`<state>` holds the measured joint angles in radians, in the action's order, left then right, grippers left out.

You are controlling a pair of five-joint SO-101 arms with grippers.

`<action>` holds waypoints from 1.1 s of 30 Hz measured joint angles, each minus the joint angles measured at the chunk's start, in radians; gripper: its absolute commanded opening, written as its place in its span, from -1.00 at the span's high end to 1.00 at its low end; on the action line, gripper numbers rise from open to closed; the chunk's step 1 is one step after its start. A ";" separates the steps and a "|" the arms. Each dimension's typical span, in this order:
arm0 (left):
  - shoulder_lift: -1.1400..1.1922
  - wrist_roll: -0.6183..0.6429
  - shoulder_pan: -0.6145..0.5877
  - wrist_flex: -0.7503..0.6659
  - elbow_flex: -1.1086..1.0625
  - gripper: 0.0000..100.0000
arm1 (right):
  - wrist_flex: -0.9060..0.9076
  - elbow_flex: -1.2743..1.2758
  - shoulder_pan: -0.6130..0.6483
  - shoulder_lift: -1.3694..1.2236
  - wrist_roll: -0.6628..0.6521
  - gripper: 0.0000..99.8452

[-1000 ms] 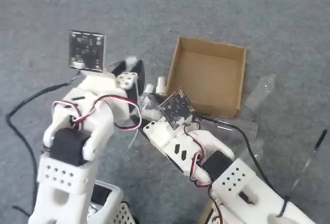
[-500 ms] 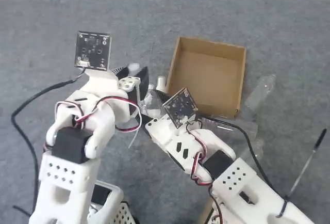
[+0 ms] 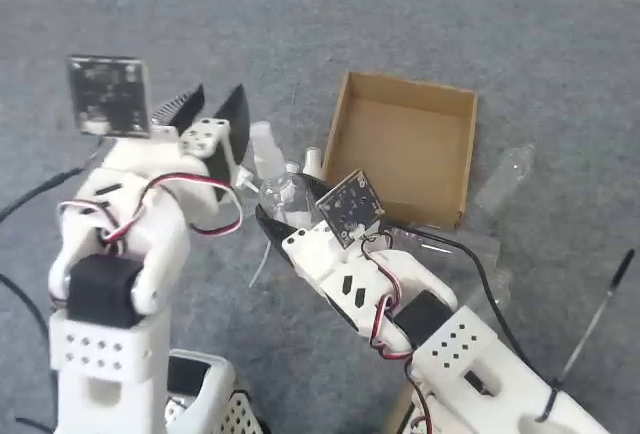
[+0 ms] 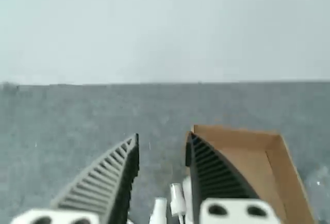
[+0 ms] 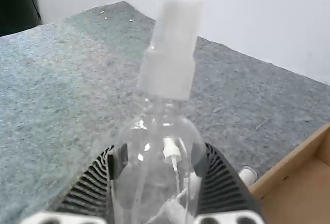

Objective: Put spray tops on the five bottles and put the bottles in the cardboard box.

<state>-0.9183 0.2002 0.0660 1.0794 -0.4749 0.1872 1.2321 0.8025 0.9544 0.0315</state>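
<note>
My right gripper (image 3: 290,204) is shut on a clear bottle (image 3: 281,192) just left of the cardboard box (image 3: 404,146). The bottle carries a white spray top (image 3: 266,148), which points away from the wrist camera. In the right wrist view the bottle (image 5: 156,164) sits between the ribbed fingers (image 5: 91,188), with the spray top (image 5: 170,59) above it. My left gripper (image 3: 208,112) hangs open above and to the left of the spray top, apart from it. Its own view has the left gripper (image 4: 161,142) partly open over loose white spray tops (image 4: 175,203), with the box (image 4: 252,154) beyond.
The box is empty. Clear bottles without tops lie right of it (image 3: 506,176) and at its near corner (image 3: 468,248). Loose spray tops (image 3: 312,162) lie between the held bottle and the box. A thin black rod (image 3: 598,316) lies at the right edge. Grey carpet spreads around.
My left gripper has let go of the spray top, opened and pulled up and to the left. The right gripper still holds the bottle, now tilted slightly more into view.
</note>
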 measured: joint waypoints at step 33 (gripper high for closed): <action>-0.026 0.000 0.043 0.048 -0.120 0.73 | 0.014 0.002 0.002 0.000 0.000 0.99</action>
<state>-0.9444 0.2002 0.1089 1.1270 -0.5946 0.2010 1.2336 0.8040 0.9544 0.0315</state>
